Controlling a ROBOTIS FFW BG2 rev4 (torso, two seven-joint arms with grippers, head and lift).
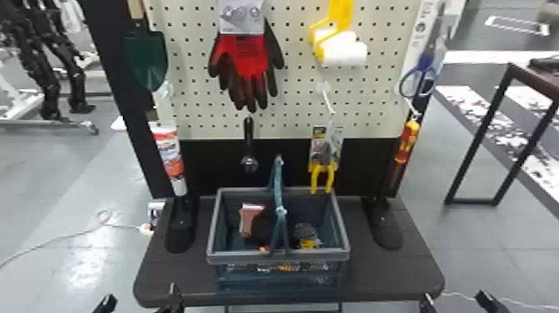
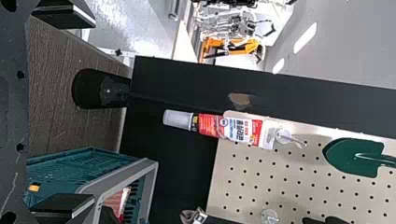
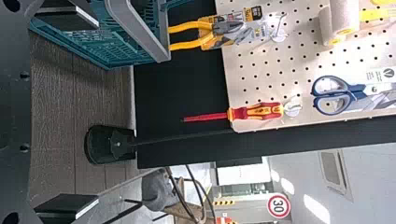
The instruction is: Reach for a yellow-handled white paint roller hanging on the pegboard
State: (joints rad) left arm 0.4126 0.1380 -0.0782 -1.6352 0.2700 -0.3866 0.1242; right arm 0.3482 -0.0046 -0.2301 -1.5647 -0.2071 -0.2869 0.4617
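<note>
The paint roller [image 1: 344,52] hangs beyond left gripper [image 1: 141,297] and right gripper [image 1: 455,299], both low, jaws wide, seemingly empty.

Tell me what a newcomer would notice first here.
Most likely the red-and-black gloves on the pegboard, a little left of its middle in the head view. Right of them, high up, hangs the paint roller, bright yellow and white. Below, a blue-green basket with a grey rim stands on the dark table, items inside.
</note>
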